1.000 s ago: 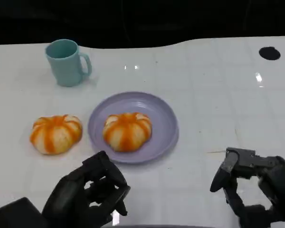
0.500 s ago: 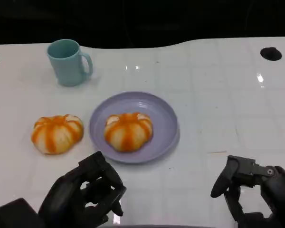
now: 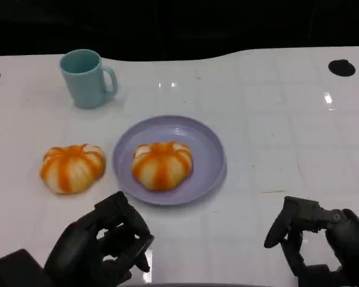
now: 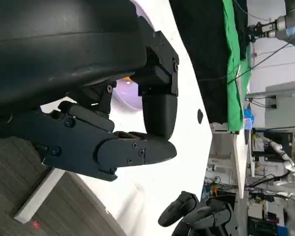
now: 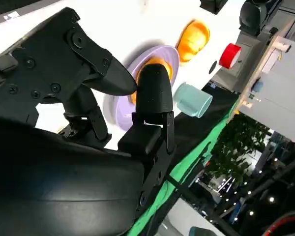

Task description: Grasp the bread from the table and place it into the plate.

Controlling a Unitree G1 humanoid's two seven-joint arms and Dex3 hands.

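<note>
bread (image 3: 161, 165) on plate (image 3: 212, 156) | right wrist: red object (image 5: 229, 55), perhaps button

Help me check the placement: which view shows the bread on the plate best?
The head view: the bread shows whole, sitting inside the purple plate. The right wrist view catches only an orange sliver behind its hand; the left wrist view gives just a hint of orange.
</note>
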